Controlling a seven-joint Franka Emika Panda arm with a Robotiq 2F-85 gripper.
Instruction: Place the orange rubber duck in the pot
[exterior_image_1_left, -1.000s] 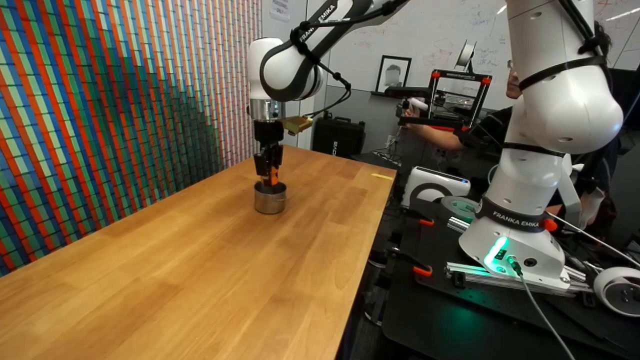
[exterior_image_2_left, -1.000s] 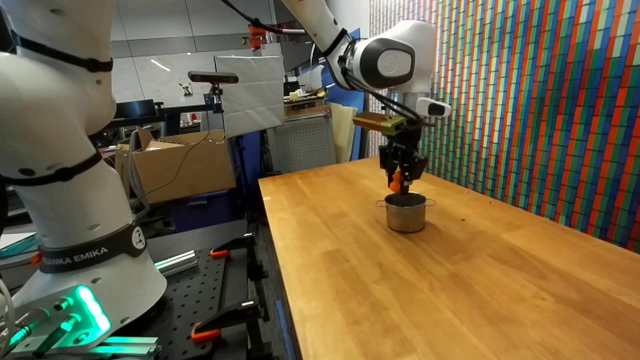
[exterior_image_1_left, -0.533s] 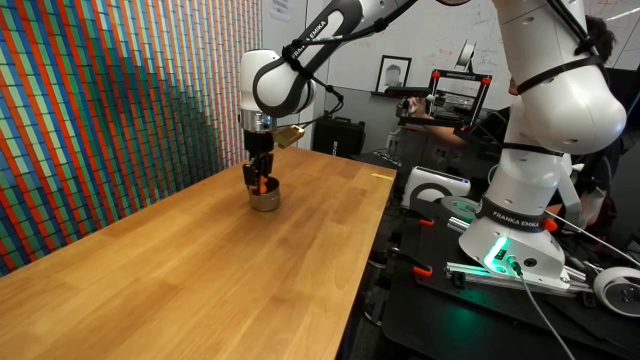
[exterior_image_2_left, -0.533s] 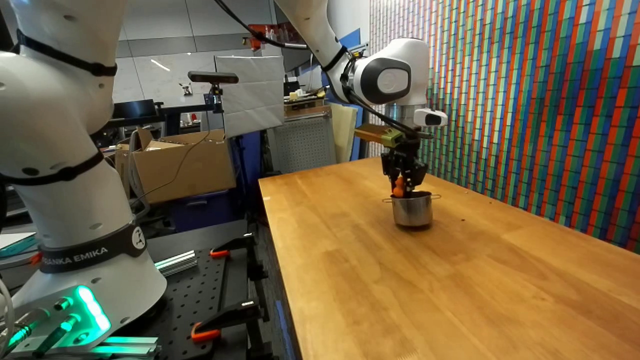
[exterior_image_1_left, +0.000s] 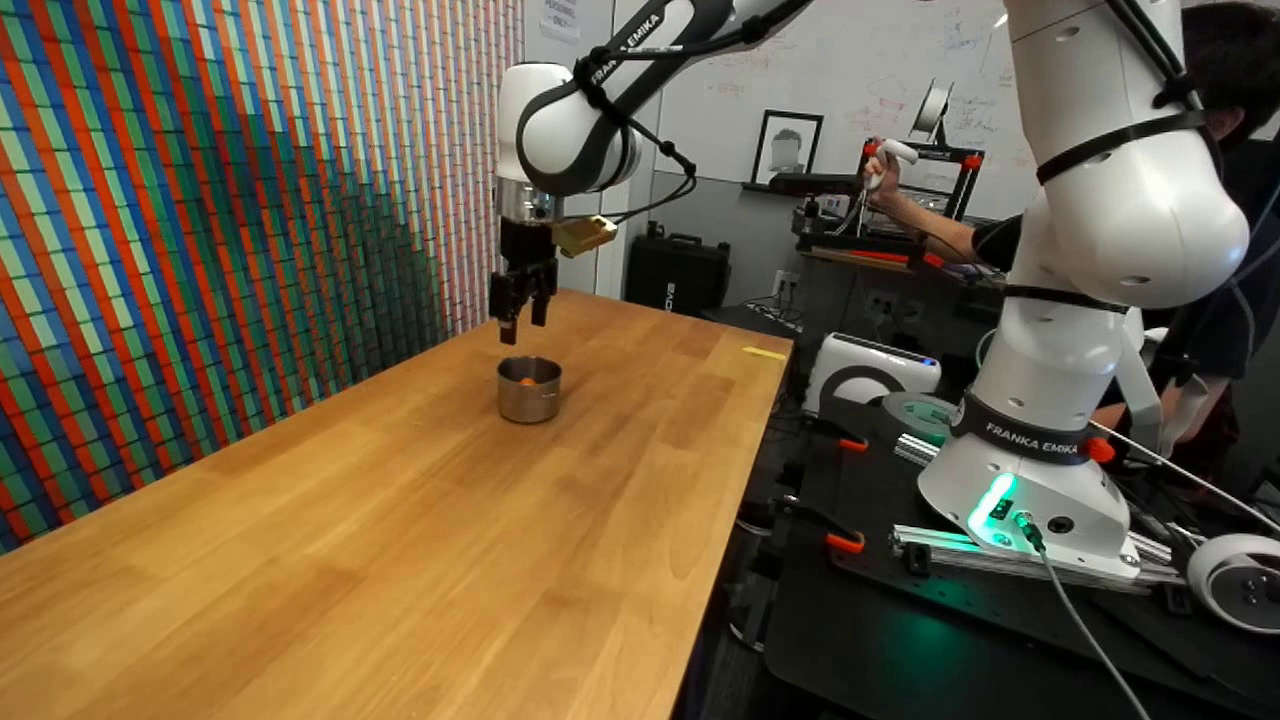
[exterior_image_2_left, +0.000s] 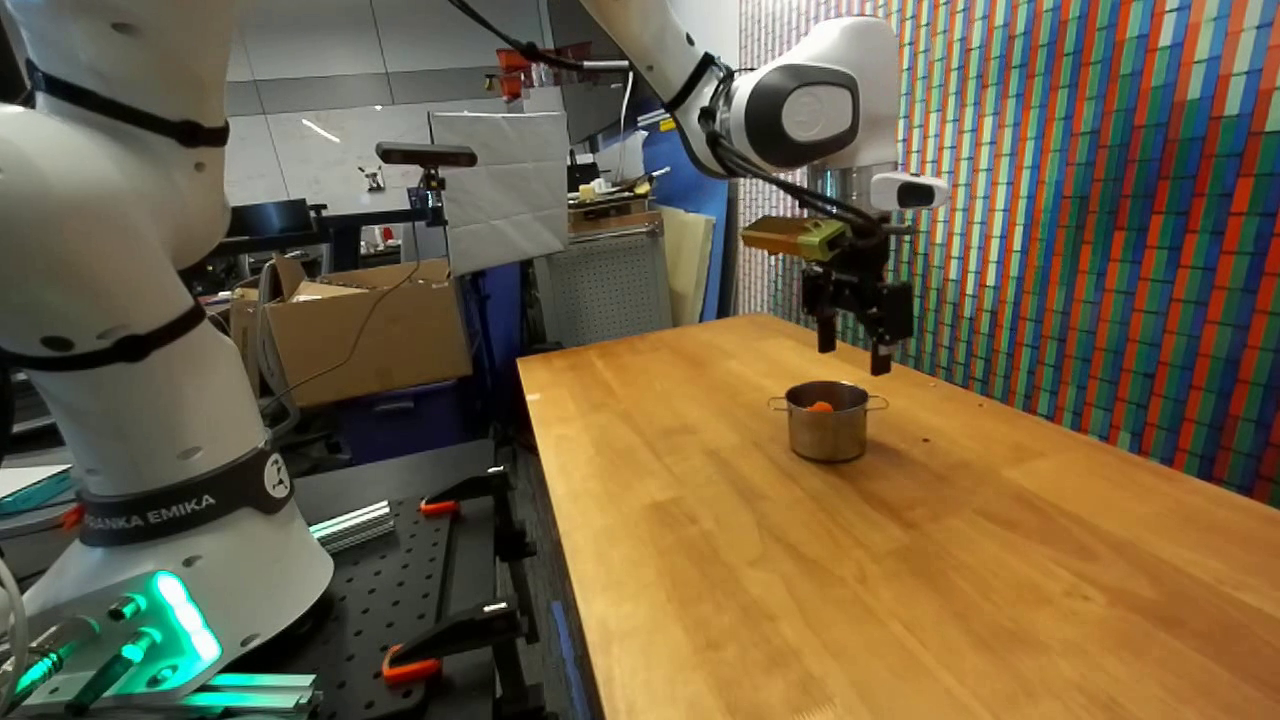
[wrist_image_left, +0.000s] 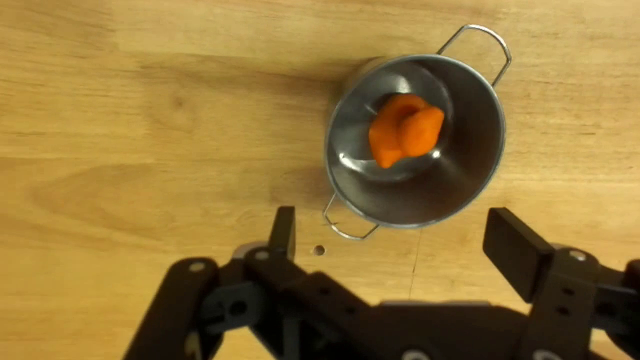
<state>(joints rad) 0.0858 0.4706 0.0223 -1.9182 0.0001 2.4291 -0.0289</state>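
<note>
Duck (wrist_image_left: 406, 131), all orange, is resting inside the pot (wrist_image_left: 450, 185), whose wire handles (wrist_image_left: 509, 58) are pointing to one and seven o'clock in the wrist view. In an exterior view I'm seeing the gripper (exterior_image_1_left: 524, 328) hanging at twelve o'clock, clear above the pot, fingers (wrist_image_left: 515, 250) wide apart, holding nothing. A wooden table (exterior_image_1_left: 430, 520) is carrying the pot, a multicoloured wall (exterior_image_1_left: 250, 200) rising at ten o'clock.

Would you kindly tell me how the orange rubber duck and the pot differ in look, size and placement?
The duck is orange; the pot is grey metal. The duck is rounded and lumpy, while the pot is cylindrical and open-topped. The duck is smaller and lies inside the pot, which stands on the table. Shared: the open fingers hold neither.
</note>
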